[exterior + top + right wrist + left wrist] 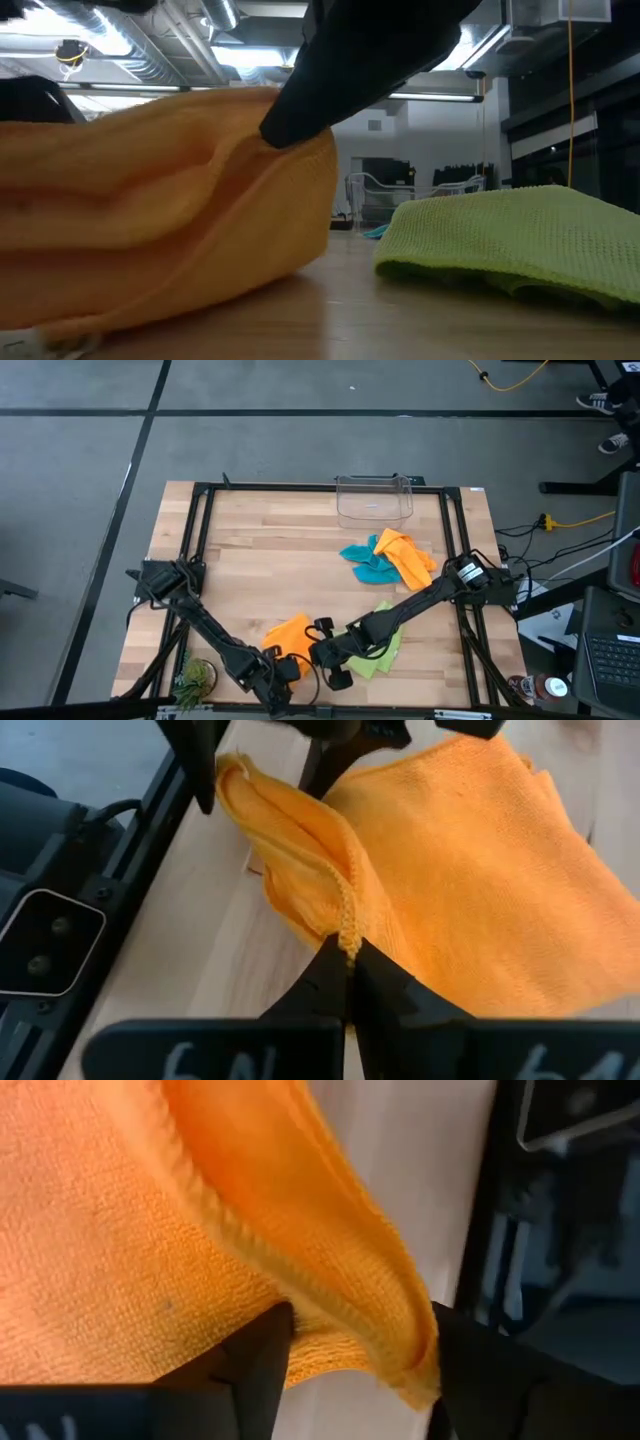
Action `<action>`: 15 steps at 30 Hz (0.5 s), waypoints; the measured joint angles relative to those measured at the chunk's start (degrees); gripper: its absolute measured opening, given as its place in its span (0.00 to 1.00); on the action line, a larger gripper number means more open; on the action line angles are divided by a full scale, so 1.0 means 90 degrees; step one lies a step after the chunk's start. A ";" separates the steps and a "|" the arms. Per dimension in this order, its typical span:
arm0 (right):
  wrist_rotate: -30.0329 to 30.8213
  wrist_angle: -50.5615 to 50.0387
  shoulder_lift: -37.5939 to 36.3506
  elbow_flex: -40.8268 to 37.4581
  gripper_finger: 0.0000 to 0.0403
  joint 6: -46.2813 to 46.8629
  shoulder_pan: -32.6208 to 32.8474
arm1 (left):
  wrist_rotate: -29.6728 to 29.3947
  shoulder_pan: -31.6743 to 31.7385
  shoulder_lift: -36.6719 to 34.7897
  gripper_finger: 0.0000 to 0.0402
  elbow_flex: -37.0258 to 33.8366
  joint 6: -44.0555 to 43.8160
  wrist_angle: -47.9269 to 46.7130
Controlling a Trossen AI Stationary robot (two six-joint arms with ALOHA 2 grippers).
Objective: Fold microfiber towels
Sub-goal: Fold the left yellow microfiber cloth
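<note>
While both arms meet at the table's near edge, an orange towel (291, 633) lies between them.
Left gripper (355, 1370) stands spread around its hem; right gripper (349, 970) pinches a fold, with a lime towel (383, 645) beside and a teal towel (366, 561) farther back.

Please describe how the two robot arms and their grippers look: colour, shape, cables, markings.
Both arms are black, slender and jointed, with black cables at their bases. The left gripper has two dark, flat, tapering fingers. The right gripper has similar dark fingers, with pale markings on its body.
</note>
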 joint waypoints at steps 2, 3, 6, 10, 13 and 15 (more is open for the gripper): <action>-0.0035 -0.0001 0.0000 0.0000 0.01 0.0001 -0.0001 | -0.0034 0.0019 0.0056 0.55 0.0009 -0.0002 0.0018; -0.0046 -0.0002 0.0000 0.0000 0.01 0.0019 0.0002 | -0.0068 0.0017 0.0100 0.55 0.0019 0.0000 0.0032; -0.0053 -0.0026 0.0000 0.0002 0.01 0.0144 0.0011 | -0.0106 0.0014 0.0275 0.54 0.0033 -0.0057 0.0048; -0.0058 -0.0314 -0.0002 0.0002 0.02 0.0154 0.0013 | -0.0154 0.0014 0.0396 0.54 0.0050 -0.0145 0.0078; -0.0065 -0.0567 -0.0002 0.0002 0.02 0.0162 0.0013 | -0.0151 0.0002 0.0402 0.54 0.0051 -0.0145 0.0019; -0.0065 -0.0694 -0.0002 -0.0004 0.02 0.0159 0.0013 | -0.0162 -0.0017 0.0404 0.52 0.0051 -0.0130 -0.0050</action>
